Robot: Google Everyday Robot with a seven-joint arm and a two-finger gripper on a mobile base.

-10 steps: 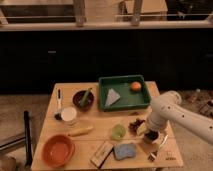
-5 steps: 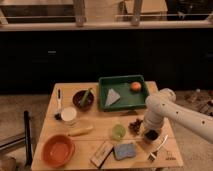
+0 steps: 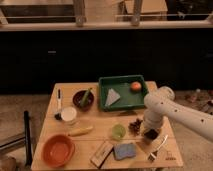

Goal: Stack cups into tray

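Note:
The dark-green tray (image 3: 103, 93) stands at the back of the wooden table and holds an orange fruit (image 3: 135, 86) and a grey wedge (image 3: 112, 97). The light green cup (image 3: 118, 131) stands upright on the table in front of the tray. The dark brown-black cup (image 3: 151, 134) sits to its right, near the table's right front. My gripper (image 3: 150, 130) hangs from the white arm that comes in from the right and is right over the dark cup, partly hiding it.
A maroon bowl (image 3: 82, 99) with a green item, a white cup (image 3: 68, 115), a yellow item (image 3: 80, 131) and an orange bowl (image 3: 58, 150) lie at left. A wooden block (image 3: 102, 154), blue sponge (image 3: 125, 150) and metal utensil (image 3: 157, 146) lie at the front, and a dark red item lies beside the light green cup.
The arm has barely moved. The gripper has closed over the dark cup. The other things have not moved.

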